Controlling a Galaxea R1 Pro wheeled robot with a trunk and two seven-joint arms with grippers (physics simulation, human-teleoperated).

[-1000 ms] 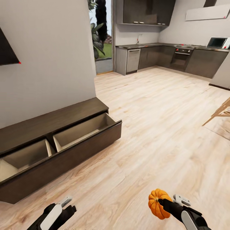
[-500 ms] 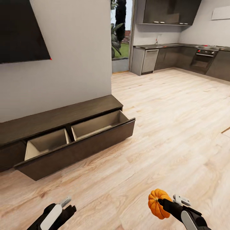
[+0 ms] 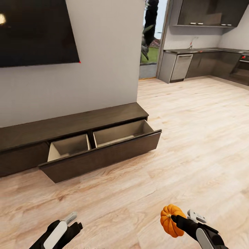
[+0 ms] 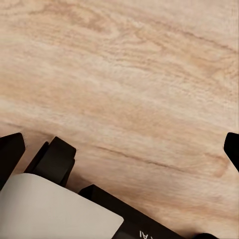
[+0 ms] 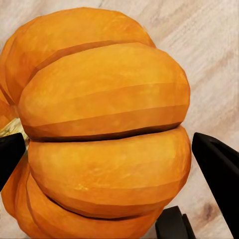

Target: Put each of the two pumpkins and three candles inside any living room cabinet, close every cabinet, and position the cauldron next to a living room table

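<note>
Compared with a second ago, the whole head view has been swung round to the left: more of the dark screen (image 3: 36,33) on the wall is taken in, the kitchen (image 3: 204,58) is pushed off toward the far right, and the cabinet (image 3: 79,138) is now seen further off and more fully. That's camera motion, not furniture being shifted. Both arms are kept in the same spots low in the picture.

One pumpkin (image 3: 171,220) is clamped in the right gripper (image 3: 173,221), held out in front over the wood floor (image 3: 193,138), stem turned sideways toward the left. In the right wrist view the pumpkin (image 5: 99,129) is seen squeezed between the two dark fingers (image 5: 219,179), so it's probably being carried that way just to keep it secure while the base is driven.

The left gripper (image 3: 71,221) is empty; in its wrist view the fingertips are spread wide apart over bare floor, so it's judged to be open and kept free, maybe for pushing the drawer shut later.

The cabinet's long drawer (image 3: 103,145) is pulled out, with two compartments exposed, and nothing can be made out inside either one. That's presumably why it's been left open: a ready drop spot. The pumpkin is still well apart from it, so more driving is needed before anything can be dropped in. No candles or cauldron can be spotted here.
</note>
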